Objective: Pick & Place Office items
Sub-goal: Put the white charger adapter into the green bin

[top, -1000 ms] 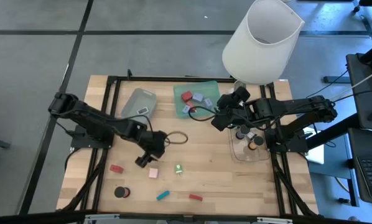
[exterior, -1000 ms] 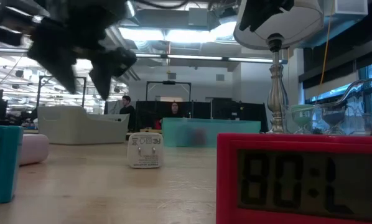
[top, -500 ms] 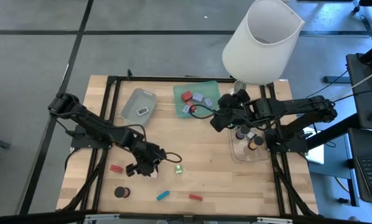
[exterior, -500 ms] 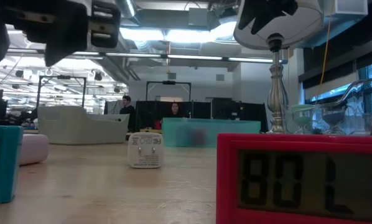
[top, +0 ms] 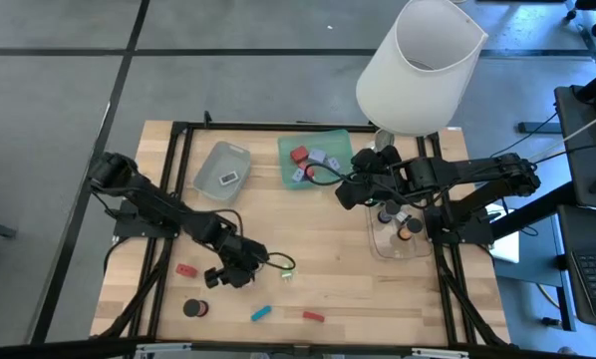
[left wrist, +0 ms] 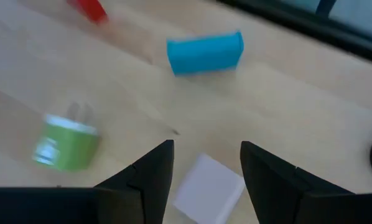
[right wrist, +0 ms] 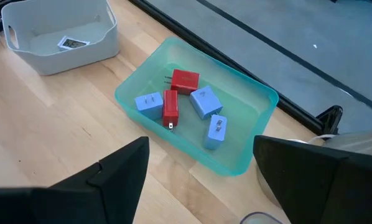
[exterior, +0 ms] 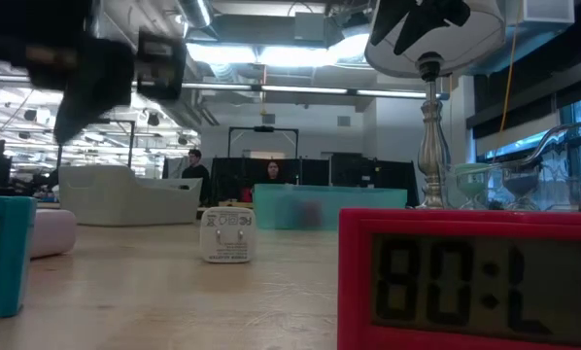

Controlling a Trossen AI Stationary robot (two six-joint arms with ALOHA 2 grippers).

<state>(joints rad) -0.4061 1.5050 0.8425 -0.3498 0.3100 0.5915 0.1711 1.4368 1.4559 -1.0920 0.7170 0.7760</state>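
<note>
My left gripper [top: 230, 275] hangs open low over the near-left part of the table. A pale pink block [left wrist: 208, 188] lies on the wood between its two fingers, which stand on either side of it; the gripper hides this block in the high view. Loose on the table near it are a mint-green cap [top: 286, 269], a teal bar [top: 261, 313], a red bar [top: 313, 316], a red block [top: 185, 270] and a black cylinder [top: 195, 308]. My right gripper [top: 352, 191] waits open and empty, raised beside the green tray [right wrist: 248, 158].
The green tray holds red and blue blocks [right wrist: 181, 99]. A grey tray [top: 222, 168] stands at the far left. A clear tray [top: 381, 245] with black cylinders sits at the right. The white-shaded lamp [top: 418, 65] stands over the far right corner.
My left gripper has moved toward the table's near edge, rolling its wrist, and now stands over the pink block. The right arm has stayed in place, with only its wrist rolling a little.
</note>
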